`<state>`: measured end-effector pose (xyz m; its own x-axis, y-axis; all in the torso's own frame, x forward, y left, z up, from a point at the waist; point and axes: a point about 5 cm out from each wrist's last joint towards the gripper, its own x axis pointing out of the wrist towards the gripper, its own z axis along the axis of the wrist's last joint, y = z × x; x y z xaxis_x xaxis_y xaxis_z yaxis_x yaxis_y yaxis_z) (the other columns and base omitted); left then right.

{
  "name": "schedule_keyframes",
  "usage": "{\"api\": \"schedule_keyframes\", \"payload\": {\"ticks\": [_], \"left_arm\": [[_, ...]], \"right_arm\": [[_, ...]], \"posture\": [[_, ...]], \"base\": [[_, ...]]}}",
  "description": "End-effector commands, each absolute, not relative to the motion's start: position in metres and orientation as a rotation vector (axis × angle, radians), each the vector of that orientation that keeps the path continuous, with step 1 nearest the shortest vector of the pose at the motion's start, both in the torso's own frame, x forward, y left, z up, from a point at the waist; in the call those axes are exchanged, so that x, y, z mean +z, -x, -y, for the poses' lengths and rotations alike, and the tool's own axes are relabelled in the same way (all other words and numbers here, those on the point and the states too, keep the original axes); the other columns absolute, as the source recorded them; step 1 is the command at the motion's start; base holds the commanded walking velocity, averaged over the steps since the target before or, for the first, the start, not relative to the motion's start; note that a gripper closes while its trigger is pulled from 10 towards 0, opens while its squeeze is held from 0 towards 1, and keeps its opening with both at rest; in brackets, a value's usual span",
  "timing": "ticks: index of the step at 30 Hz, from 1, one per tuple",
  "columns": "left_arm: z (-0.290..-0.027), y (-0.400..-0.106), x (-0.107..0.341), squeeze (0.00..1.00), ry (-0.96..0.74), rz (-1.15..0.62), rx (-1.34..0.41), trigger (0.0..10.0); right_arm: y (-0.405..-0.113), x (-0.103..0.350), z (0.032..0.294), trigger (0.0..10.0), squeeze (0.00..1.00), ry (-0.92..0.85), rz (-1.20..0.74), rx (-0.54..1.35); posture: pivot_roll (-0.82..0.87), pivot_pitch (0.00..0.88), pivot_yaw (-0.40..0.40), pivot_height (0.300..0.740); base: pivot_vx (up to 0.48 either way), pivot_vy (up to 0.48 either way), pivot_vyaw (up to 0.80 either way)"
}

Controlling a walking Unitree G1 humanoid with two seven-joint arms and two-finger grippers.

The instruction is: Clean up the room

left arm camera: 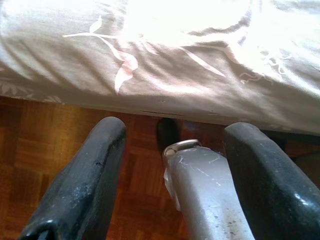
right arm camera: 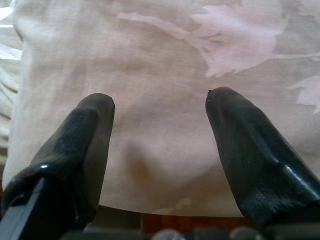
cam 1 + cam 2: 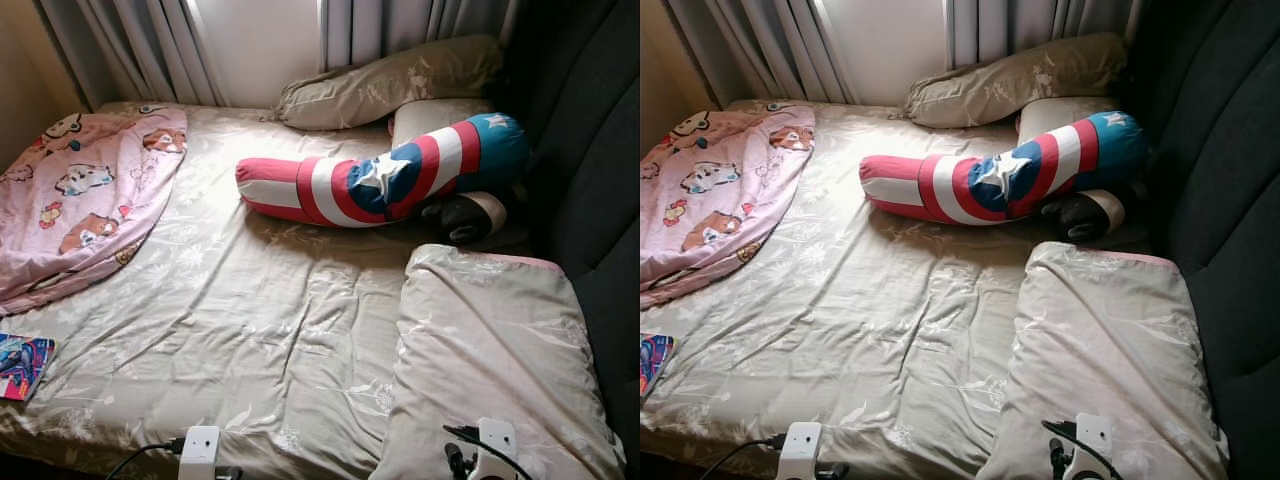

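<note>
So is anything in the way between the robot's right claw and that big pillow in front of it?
Nothing visible is. The right gripper, jaws open, faces the near pillow directly, with only its fabric ahead. The left gripper, also open, sits by the bed's edge.

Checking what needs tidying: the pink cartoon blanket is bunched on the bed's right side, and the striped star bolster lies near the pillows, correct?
Not quite. The pink cartoon blanket is bunched on the bed's left side, as the left eye view shows. The striped star bolster does lie near the pillows.

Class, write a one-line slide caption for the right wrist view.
Open right end effector poised at the beige leaf-print pillow.
</note>
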<state>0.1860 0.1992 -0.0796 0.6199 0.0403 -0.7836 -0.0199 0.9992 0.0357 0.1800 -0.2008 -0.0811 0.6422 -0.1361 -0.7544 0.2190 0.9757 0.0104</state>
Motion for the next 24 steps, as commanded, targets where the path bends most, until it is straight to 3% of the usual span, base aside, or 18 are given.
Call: {"api": "schedule_keyframes", "payload": {"ticks": [1,7,9,12,24], "left_arm": [[-0.204,-0.1788,-0.0829,0.0,-0.032,-0.939,0.042,10.0],[-0.2051,-0.1777,-0.0833,0.0,-0.024,-0.946,0.047,10.0],[-0.2053,-0.1774,-0.0834,0.0,-0.025,-0.947,0.046,10.0],[-0.206,-0.177,-0.0834,0.0,-0.025,-0.948,0.045,10.0],[-0.208,-0.1756,-0.0838,0.0,-0.029,-0.953,0.045,10.0]], "right_arm": [[-0.1775,-0.083,0.1981,10.0,0.0,-0.11,-0.865,-0.198],[-0.1775,-0.0833,0.1974,10.0,0.0,-0.043,-0.882,-0.16],[-0.178,-0.0828,0.1966,10.0,0.0,-0.04,-0.872,-0.153],[-0.1775,-0.0831,0.1947,10.0,0.0,-0.091,-0.861,-0.172],[-0.1765,-0.084,0.1931,10.0,0.0,-0.114,-0.868,-0.175]], "posture": [[0.02,0.109,0.001,0.74],[0.02,0.098,0.003,0.74],[0.02,0.095,0.003,0.74],[0.02,0.09,0.005,0.74],[0.03,0.101,0.005,0.74]], "base": [[0.0,0.0,0.0],[0.0,0.0,0.0],[0.0,0.251,0.8],[0.0,0.396,0.61],[0.0,0.448,0.0]]}}
